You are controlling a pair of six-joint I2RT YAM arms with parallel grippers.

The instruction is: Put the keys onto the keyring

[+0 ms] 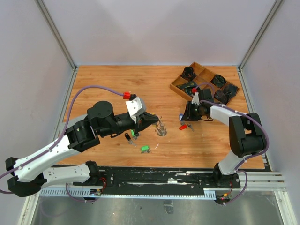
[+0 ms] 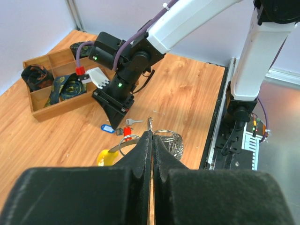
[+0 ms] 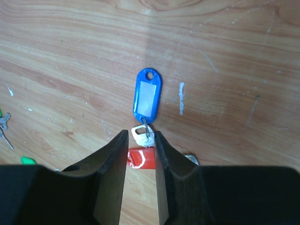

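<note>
The keyring (image 2: 172, 141), a silvery wire coil with a yellow curved piece (image 2: 106, 157), is held in the air at my left gripper's fingertips. That gripper is shut on a thin wire end of the ring; from above, my left gripper (image 1: 154, 121) has the keyring (image 1: 161, 128) at its tip. My right gripper (image 3: 141, 133) points down over a cluster of keys. A silver key head (image 3: 142, 136) lies between its narrowly open fingertips, linked to a blue tag (image 3: 148, 95). A red tag (image 3: 142, 158) lies under the jaws. Seen from above, my right gripper (image 1: 189, 119) is at the blue-tagged key.
A green-headed key (image 1: 145, 149) and a dark key (image 1: 128, 136) lie near the left arm. A wooden compartment tray (image 1: 176, 87) with dark rolled items sits at the back right, behind the right arm. Grey walls border the wooden table.
</note>
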